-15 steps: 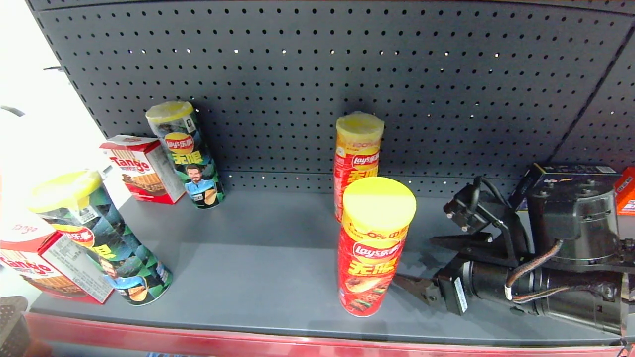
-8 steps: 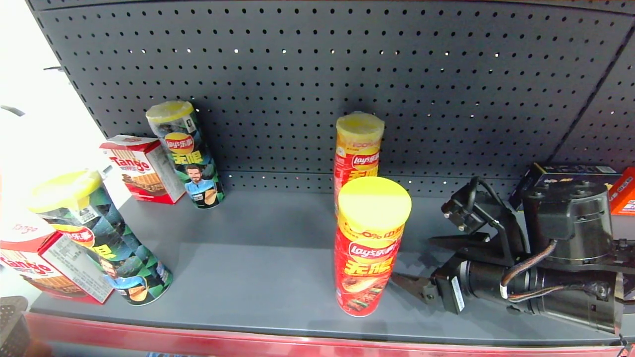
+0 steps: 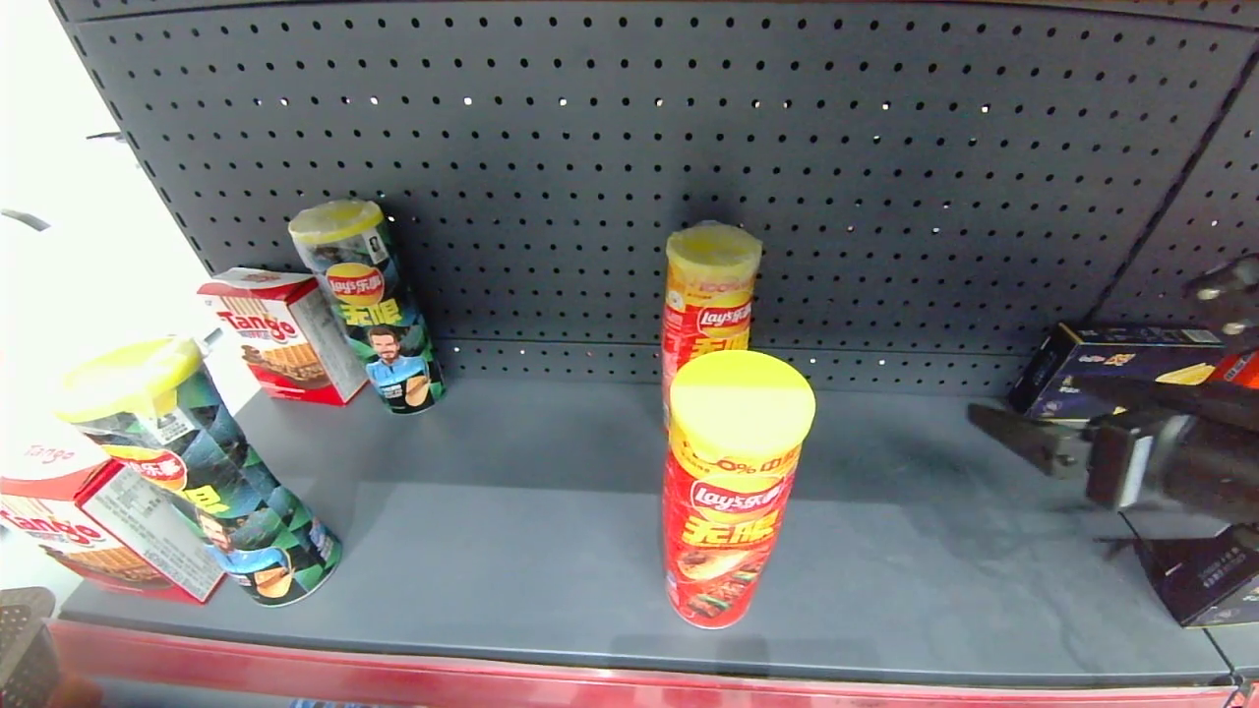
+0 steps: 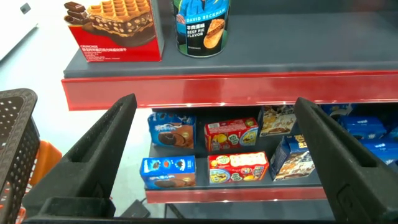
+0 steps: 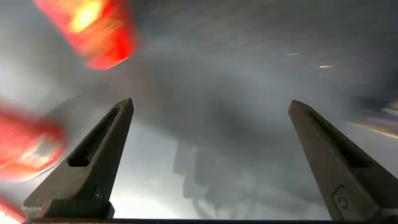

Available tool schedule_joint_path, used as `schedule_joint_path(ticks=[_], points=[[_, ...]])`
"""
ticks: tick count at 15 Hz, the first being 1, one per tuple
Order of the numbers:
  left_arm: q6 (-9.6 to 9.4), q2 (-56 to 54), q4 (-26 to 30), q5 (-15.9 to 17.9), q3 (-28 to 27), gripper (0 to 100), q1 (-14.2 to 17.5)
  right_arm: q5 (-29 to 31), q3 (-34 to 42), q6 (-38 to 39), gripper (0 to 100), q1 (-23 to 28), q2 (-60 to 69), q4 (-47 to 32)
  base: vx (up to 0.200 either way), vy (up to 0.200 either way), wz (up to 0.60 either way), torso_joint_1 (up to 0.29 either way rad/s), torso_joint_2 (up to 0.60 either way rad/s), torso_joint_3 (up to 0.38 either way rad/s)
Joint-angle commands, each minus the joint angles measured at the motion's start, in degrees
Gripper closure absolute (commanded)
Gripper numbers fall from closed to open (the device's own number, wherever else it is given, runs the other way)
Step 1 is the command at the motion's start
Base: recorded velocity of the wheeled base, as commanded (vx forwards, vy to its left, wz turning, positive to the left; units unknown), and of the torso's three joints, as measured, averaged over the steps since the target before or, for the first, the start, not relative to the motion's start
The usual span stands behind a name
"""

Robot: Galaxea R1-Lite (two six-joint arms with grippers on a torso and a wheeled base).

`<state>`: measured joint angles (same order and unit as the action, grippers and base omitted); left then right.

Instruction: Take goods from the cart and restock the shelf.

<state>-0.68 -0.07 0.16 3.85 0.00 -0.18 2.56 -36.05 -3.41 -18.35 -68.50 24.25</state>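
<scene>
Restocking record — changes and their bearing on the task.

1. Shelf, grey, pegboard-backed: it is carrying the same stock as a second ago. Bare board is lying open on both sides of the middle row, so I judge the restocking to be unfinished.

2. Right gripper: a second ago it was lying just beside the front can; now it is pulling away along the shelf towards the dark boxes at the robot's right, well apart from that can. Its jaws are standing wide with nothing between them.

3. Left gripper: it is hanging in front of and below the shelf's red lip, jaws spread wide and empty, with the black mesh basket near it.

4. Front red can: the task's thing is standing upright near the shelf's front edge, directly before the rear red can, having shifted slightly to the robot's left. It is standing free, so this placement is reading as complete.

Meaning: both claws are going free — the next call is probably another item from the cart.
</scene>
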Motion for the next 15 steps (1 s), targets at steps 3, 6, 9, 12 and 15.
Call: schedule_joint_path(ticks=[3, 6, 9, 12, 15], points=[[-0.11, 0.07, 0.11, 0.1, 0.0, 0, 0.01, 2.1, 19.52, -0.37, 0, 17.29, 32.64, -1.22, 0.0, 0.0, 0.0, 0.0, 0.0, 0.0], [-0.11, 0.07, 0.11, 0.19, 0.0, 0, 0.01, 3.94, 28.14, -1.16, 0, 17.29, 44.77, -3.24, 0.0, 0.0, 0.0, 0.0, 0.0, 0.0], [-0.11, 0.07, 0.02, 0.1, 0.0, 0, 0.01, 3.86, 30.69, -1.33, 0, 17.12, 55.93, -15.19, 0.0, 0.0, 0.0, 0.0, 0.0, 0.0], [-0.11, 0.07, -0.07, 0.1, 0.0, 0, 0.01, 3.33, 35.43, 0.6, 0, 19.58, 68.06, -22.58, 0.0, 0.0, 0.0, 0.0, 0.0, 0.0], [-0.11, 0.07, -0.07, 0.19, 0.0, 0, 0.01, -1.77, 36.05, 2.53, 0, 19.14, 68.15, -24.25, 0.0, 0.0, 0.0, 0.0, 0.0, 0.0]])
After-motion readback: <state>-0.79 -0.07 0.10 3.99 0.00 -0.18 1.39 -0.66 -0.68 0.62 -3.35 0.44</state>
